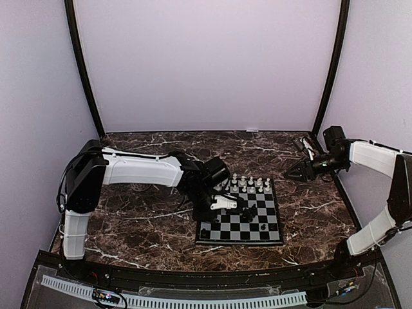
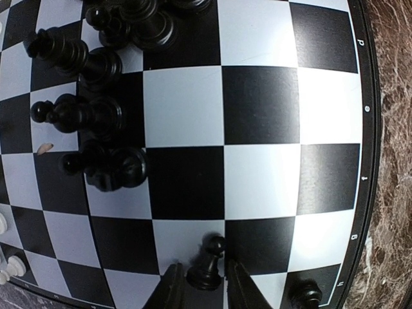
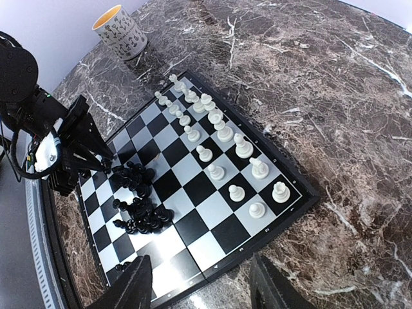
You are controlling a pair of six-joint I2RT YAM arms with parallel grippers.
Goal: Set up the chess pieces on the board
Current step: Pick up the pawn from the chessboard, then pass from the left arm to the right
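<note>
The board point(image 1: 270, 225) lies in the middle of the table. White chess pieces point(image 3: 219, 132) stand in two rows along its far side. Several black pieces point(image 3: 135, 199) lie in a loose heap on the board, also seen in the left wrist view point(image 2: 96, 116). My left gripper point(image 2: 206, 290) is low over the board's near-left part point(image 1: 248, 211), shut on a tilted black pawn point(image 2: 207, 264). Another black piece point(image 2: 306, 293) stands on a corner square beside it. My right gripper point(image 3: 203, 290) hangs open and empty over the tabletop right of the board point(image 1: 297, 171).
A patterned mug point(image 3: 120, 29) with a yellow inside stands on the dark marbled tabletop point(image 1: 148, 225), beyond the board's left side. Pale walls close in the table at the back and both sides. The left arm point(image 1: 141, 170) reaches across the table's left half.
</note>
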